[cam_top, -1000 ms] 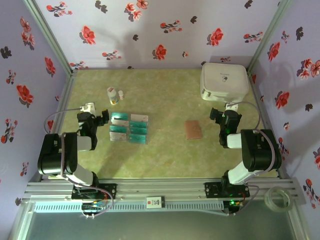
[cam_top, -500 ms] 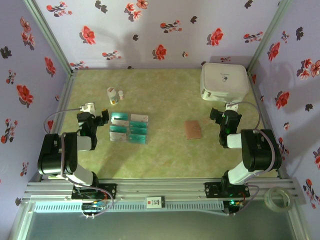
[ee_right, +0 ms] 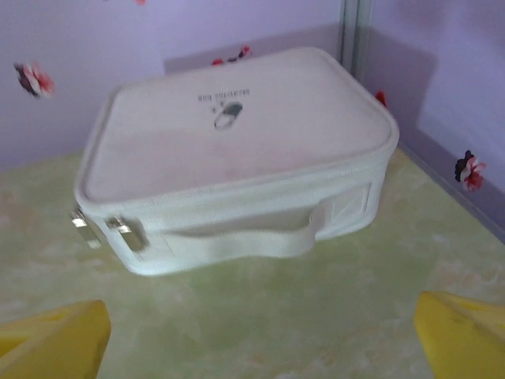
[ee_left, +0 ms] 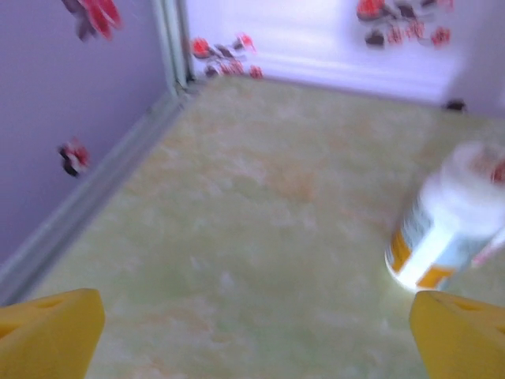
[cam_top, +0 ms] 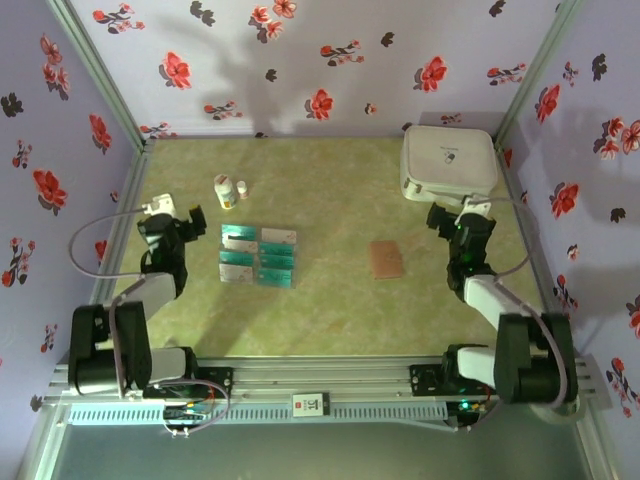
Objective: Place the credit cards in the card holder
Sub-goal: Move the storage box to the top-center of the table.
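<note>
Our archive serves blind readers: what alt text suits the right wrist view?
A large white zipped case with a strap handle sits on a pale green table, purple flowered walls behind. The open right pincer frames the bottom corners in yellow.

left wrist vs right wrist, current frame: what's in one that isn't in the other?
Left wrist: a small white plastic bottle with an orange label, at the right edge of the view.
Right wrist: a large white rounded zip case with a carry handle, metal zipper pulls at its left end.
Both: the pale green marbled table top, purple floral walls, and that arm's own fingers spread wide with nothing between them: yellow left fingers, yellow right fingers.
</note>
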